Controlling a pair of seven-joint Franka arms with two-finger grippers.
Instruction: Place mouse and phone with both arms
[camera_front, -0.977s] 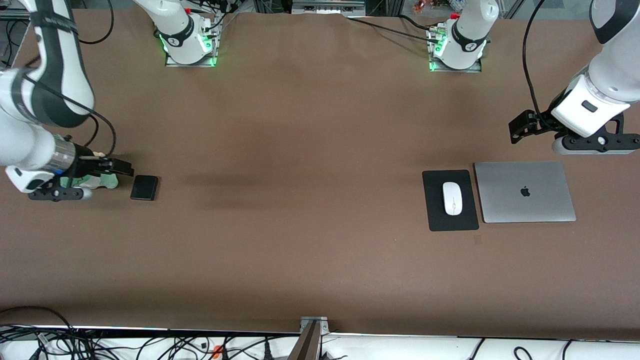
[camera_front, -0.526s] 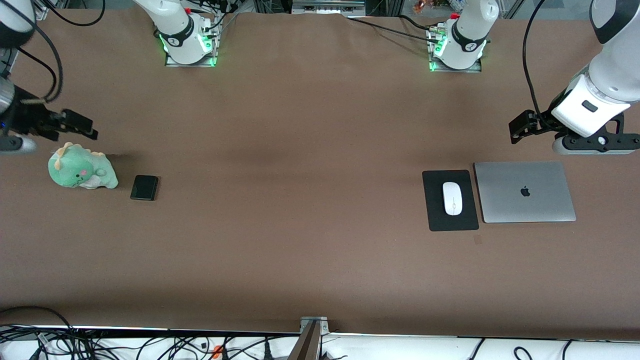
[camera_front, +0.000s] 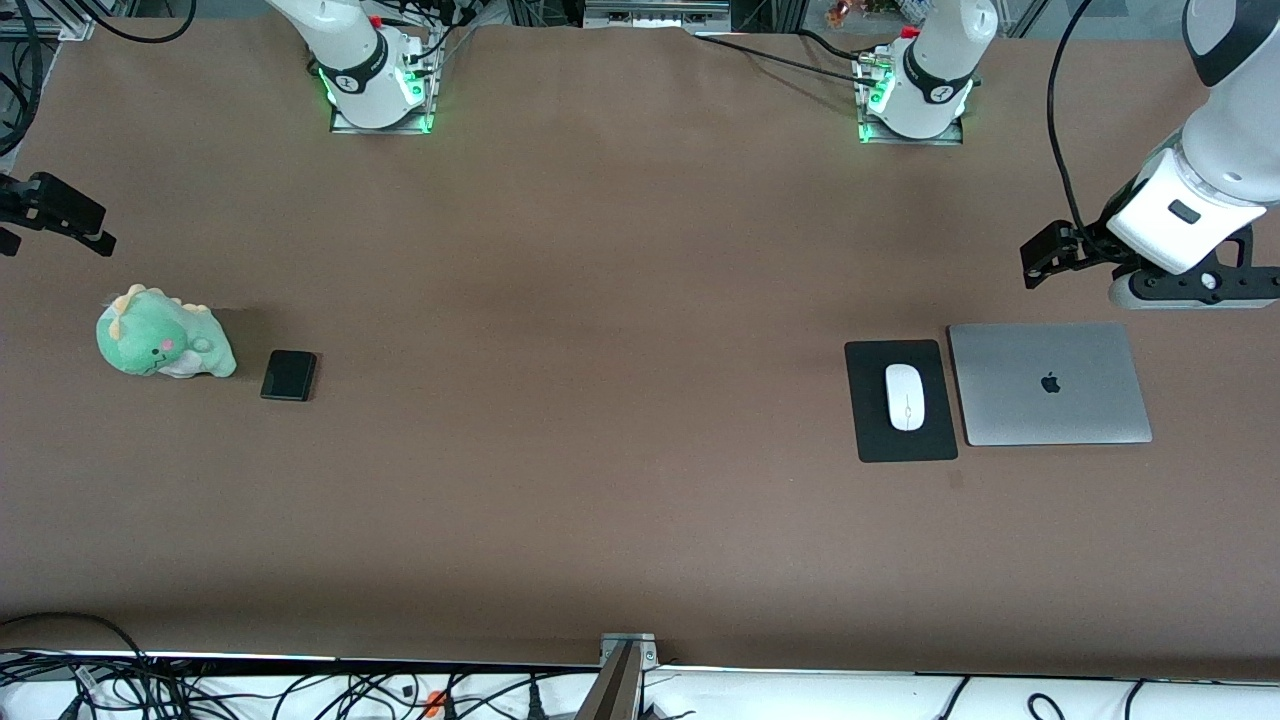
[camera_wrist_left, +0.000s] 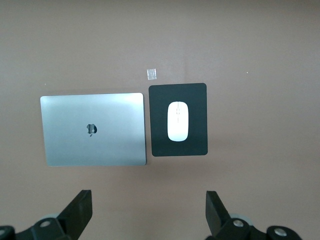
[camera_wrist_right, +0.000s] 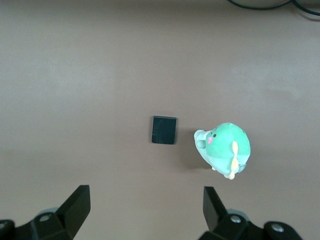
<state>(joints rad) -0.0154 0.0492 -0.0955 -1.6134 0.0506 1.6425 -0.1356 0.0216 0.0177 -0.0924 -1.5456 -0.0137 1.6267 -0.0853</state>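
The white mouse (camera_front: 905, 396) lies on a black mouse pad (camera_front: 900, 445) toward the left arm's end of the table. It also shows in the left wrist view (camera_wrist_left: 177, 121). The black phone (camera_front: 289, 375) lies flat toward the right arm's end, and shows in the right wrist view (camera_wrist_right: 164, 129). My left gripper (camera_front: 1040, 255) is open and empty, up over bare table beside the laptop; its open fingers frame the left wrist view (camera_wrist_left: 148, 212). My right gripper (camera_front: 85, 225) is open and empty, high over the table's edge, well apart from the phone (camera_wrist_right: 145, 210).
A closed silver laptop (camera_front: 1050, 384) lies right beside the mouse pad. A green plush dinosaur (camera_front: 160, 345) sits next to the phone. A small tape mark (camera_front: 955, 480) is on the table nearer the front camera than the pad. Cables run along the front edge.
My right arm has risen and drawn away from the plush and phone toward the table's edge, uncovering the plush. The left arm has barely moved. Phone and mouse have not moved.
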